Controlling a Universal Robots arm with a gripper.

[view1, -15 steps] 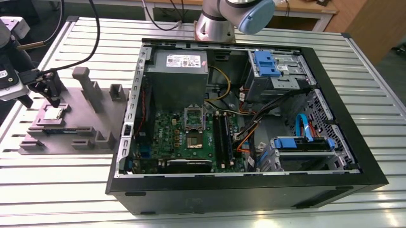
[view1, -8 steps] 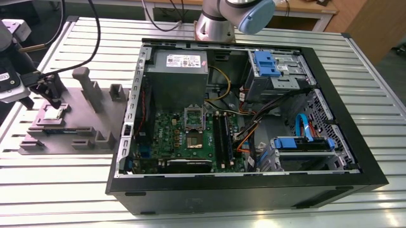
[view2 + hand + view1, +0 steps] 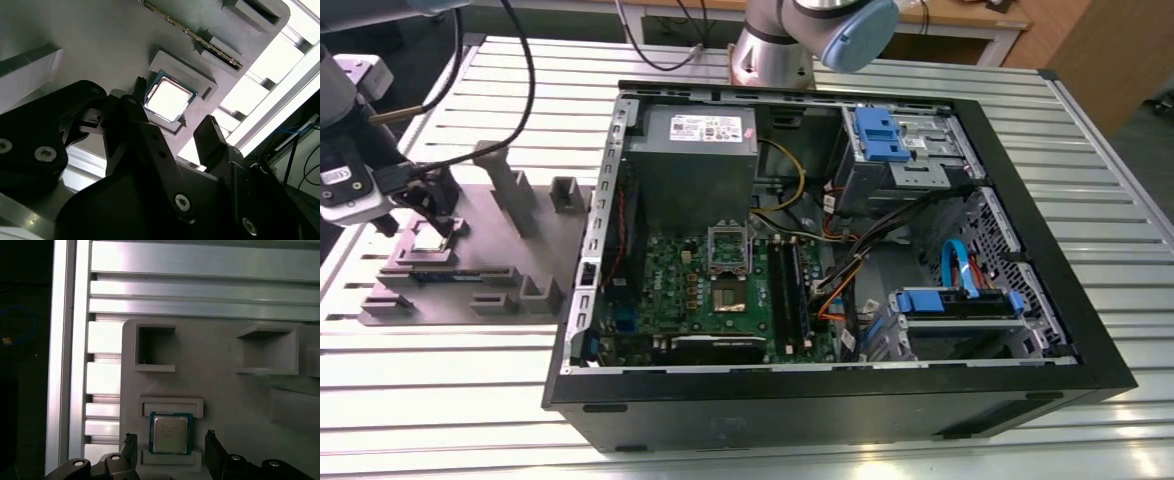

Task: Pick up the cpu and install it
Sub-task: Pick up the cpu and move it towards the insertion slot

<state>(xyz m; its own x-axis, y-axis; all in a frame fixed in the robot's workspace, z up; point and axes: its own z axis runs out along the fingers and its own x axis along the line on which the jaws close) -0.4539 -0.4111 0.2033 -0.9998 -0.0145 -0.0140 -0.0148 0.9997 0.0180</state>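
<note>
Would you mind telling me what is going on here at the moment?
The robot arm's gripper hovers over the cpu, which lies flat in its recess on a grey fixture plate beside the open computer case. The fingers stand open on either side of the chip with gaps showing, so it is not yet picked up. The motherboard lies inside the case.

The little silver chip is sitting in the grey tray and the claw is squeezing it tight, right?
Not squeezing. The cpu sits in the grey tray, but in the first wrist view the gripper is open, its fingers apart on either side of it.
</note>
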